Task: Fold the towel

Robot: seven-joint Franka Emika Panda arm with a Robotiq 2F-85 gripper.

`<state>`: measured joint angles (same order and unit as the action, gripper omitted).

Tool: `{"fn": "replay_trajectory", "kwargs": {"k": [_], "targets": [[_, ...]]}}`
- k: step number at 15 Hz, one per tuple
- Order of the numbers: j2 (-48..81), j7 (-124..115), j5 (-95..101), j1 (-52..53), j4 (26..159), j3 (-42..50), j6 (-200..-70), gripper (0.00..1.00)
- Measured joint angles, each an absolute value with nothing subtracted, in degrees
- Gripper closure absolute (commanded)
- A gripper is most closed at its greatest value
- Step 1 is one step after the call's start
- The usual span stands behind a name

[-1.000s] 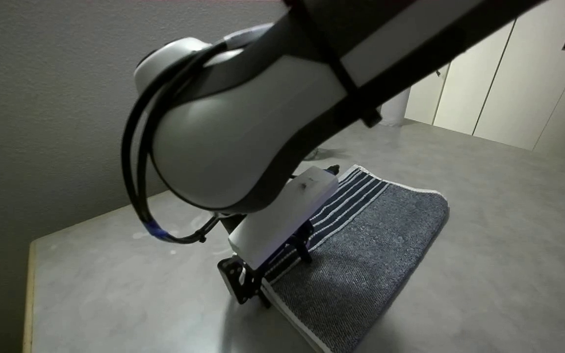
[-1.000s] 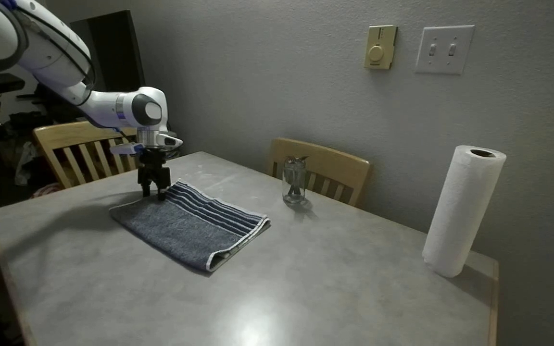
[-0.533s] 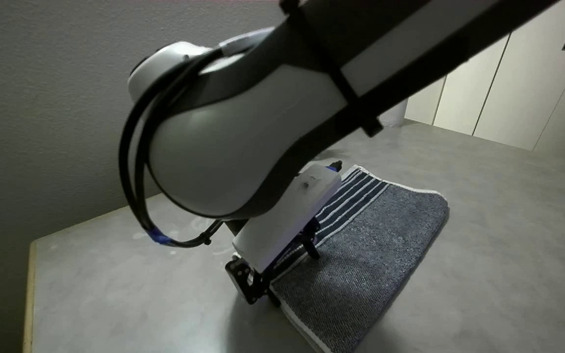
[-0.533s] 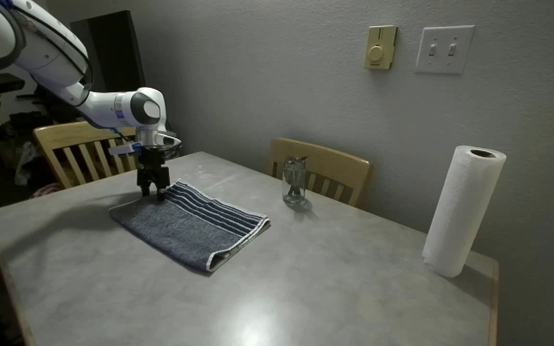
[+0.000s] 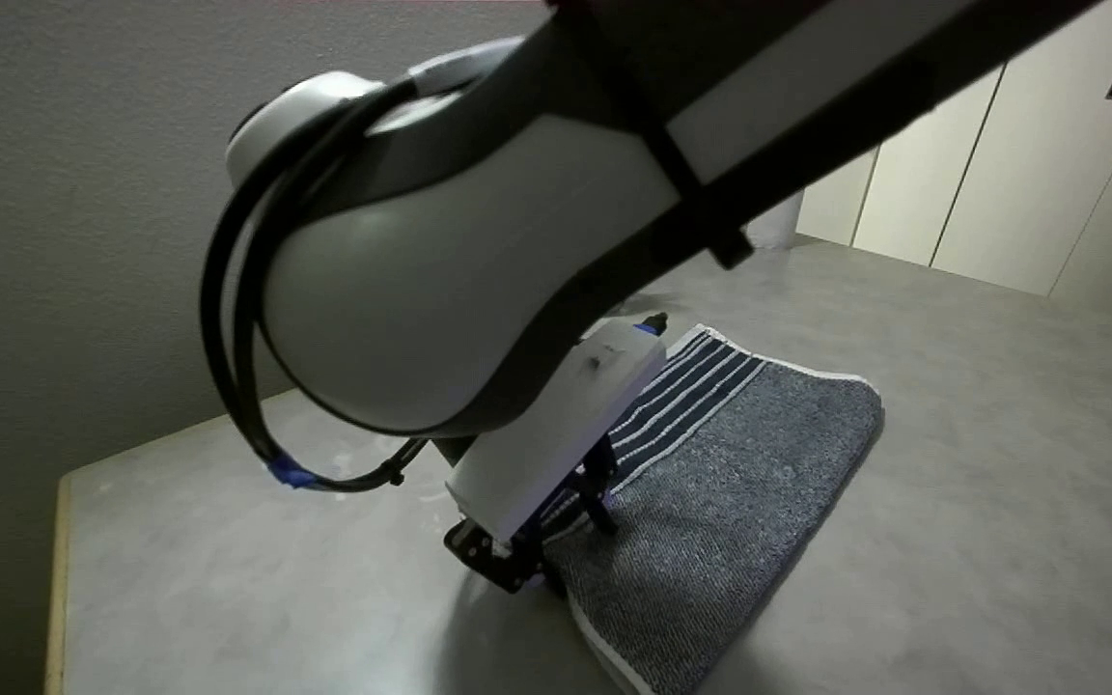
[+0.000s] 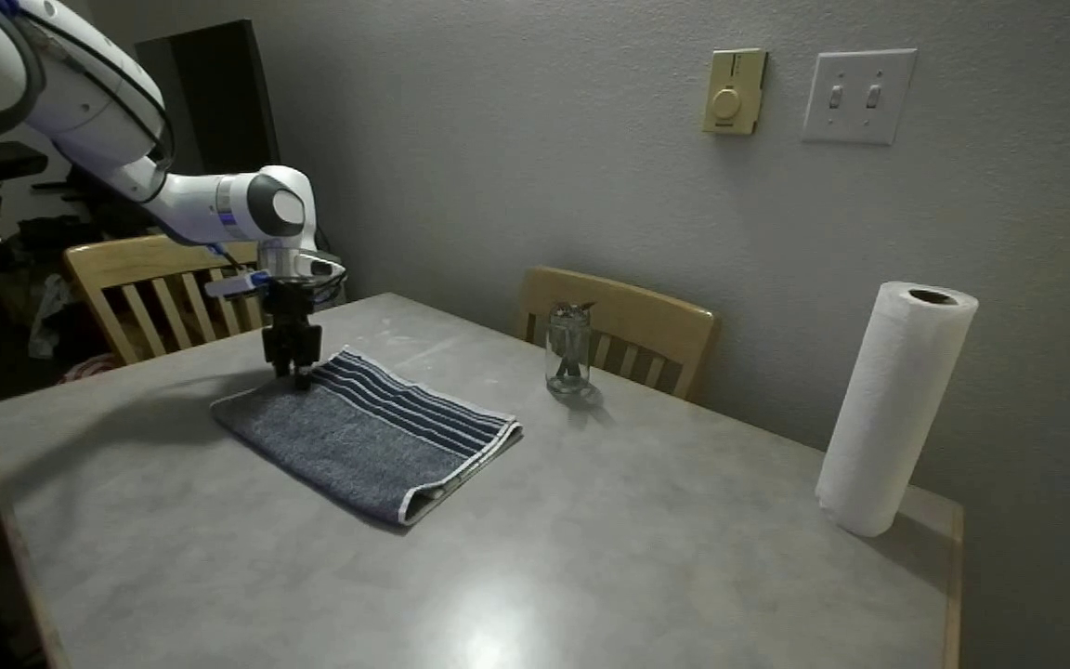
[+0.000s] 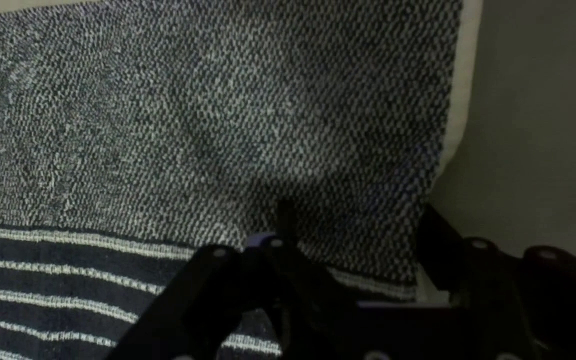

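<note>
The dark grey towel lies flat on the table in both exterior views (image 5: 739, 473) (image 6: 358, 446), its band of white stripes along one side. Its layered edge shows a small open loop at one corner in an exterior view. My gripper (image 5: 579, 554) (image 6: 292, 375) points down at the towel's striped corner on the arm's side. In the wrist view the towel (image 7: 208, 125) fills most of the picture. There the gripper (image 7: 355, 215) is partly open, one finger over the cloth and the other against its white-edged side, which bends inward. Whether cloth is pinched is not shown.
A glass jar with utensils (image 6: 568, 348) stands on the table (image 6: 591, 576) beyond the towel. A white paper towel roll (image 6: 897, 409) stands at the far end. Wooden chairs (image 6: 628, 311) (image 6: 159, 279) stand along the wall side.
The gripper's fingers have come closer together at the towel's corner, and the towel's edge there has shifted slightly inward. The arm has moved slightly. The rest of the towel lies as before.
</note>
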<state>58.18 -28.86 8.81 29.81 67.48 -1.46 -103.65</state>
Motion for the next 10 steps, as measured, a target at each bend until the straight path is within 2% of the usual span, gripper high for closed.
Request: {"fn": "replay_trajectory", "kwargs": {"k": [4, 10], "targets": [[58.7, -28.86, 8.81, 30.39, 66.49, -1.57, -103.65, 0.98], [58.56, -27.69, 8.34, 29.8, 66.59, -1.7, -106.73, 0.99]]}}
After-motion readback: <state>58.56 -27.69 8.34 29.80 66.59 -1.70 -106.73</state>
